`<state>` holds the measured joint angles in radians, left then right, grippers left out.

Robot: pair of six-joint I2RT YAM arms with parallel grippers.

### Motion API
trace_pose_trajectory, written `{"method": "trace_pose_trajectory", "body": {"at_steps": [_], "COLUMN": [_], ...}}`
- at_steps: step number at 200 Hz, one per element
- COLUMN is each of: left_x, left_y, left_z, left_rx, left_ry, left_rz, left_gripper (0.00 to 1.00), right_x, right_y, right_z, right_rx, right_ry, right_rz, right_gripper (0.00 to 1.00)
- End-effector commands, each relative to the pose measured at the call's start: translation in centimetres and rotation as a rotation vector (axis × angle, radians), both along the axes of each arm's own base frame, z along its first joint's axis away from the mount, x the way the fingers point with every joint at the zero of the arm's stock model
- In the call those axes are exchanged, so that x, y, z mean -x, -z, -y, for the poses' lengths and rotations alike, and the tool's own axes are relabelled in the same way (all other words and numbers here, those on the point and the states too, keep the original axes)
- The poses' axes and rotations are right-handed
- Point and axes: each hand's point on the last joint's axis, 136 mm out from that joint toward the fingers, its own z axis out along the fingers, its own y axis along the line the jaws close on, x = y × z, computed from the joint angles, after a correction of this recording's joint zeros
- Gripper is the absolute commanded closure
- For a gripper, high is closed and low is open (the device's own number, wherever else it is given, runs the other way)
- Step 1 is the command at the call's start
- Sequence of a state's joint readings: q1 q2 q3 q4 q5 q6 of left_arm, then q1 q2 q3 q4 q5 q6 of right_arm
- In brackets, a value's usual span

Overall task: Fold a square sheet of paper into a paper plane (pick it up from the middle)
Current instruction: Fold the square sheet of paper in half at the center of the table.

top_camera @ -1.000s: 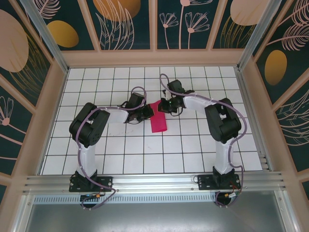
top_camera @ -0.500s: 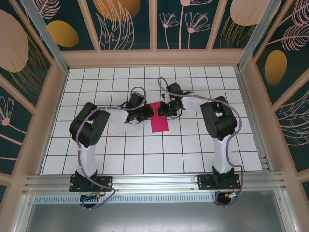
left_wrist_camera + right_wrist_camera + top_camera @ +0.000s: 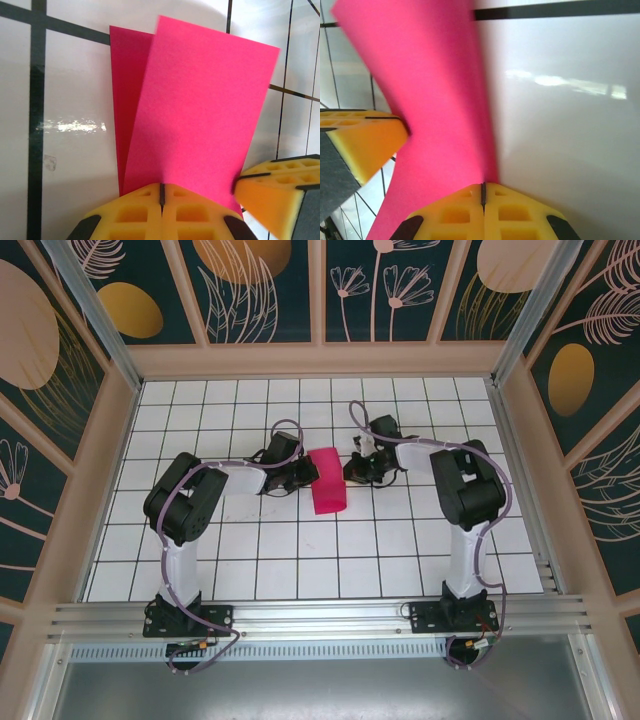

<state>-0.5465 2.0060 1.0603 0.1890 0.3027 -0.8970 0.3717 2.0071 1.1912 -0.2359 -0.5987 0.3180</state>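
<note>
Left jaws: closed. My pads (image 3: 130, 215) meet at a thin seam and press down on the sheet (image 3: 200, 100), so I read no pinch on it.
Right jaws: closed too, with the pads (image 3: 520, 215) pressed together. The sheet (image 3: 440, 100) rises from their seam; it is blurred there, but I read only a touch on its edge.
Jaws to each other: close together. From the left wrist I see a right pad (image 3: 272, 187) touching the sheet's edge just beside my left pads. From the right wrist I see a left pad (image 3: 362, 140) against the sheet.
Sheet: folded into a long rectangle of two layers. The top layer is lifted and fanned away from the darker lower one, which lies flat.
Where: from above, the sheet (image 3: 328, 480) sits between the two sets of jaws, near the middle of the gridded worktop (image 3: 250, 550).
Arms: the left arm (image 3: 185, 505) and right arm (image 3: 465, 490) both reach in low towards the centre.
</note>
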Motion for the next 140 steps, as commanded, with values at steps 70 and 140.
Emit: {"method": "trace_pose_trajectory", "body": {"at_steps": [70, 140], "left_x": [5.3, 5.6], "left_y": [8.4, 8.5], "left_z": [-5.0, -5.1], "left_rx": [-0.243, -0.246], "left_ry": [-0.045, -0.047], "left_rz": [-0.249, -0.256], "left_gripper": [1.0, 1.0], "right_x": [-1.3, -2.3], "right_y": [-3.2, 0.6], "right_z": [-3.4, -3.1], "right_rx": [-0.035, 0.012], "right_ry": [-0.03, 0.017], "right_rz": [0.092, 0.041], "right_gripper": [1.0, 1.0]}}
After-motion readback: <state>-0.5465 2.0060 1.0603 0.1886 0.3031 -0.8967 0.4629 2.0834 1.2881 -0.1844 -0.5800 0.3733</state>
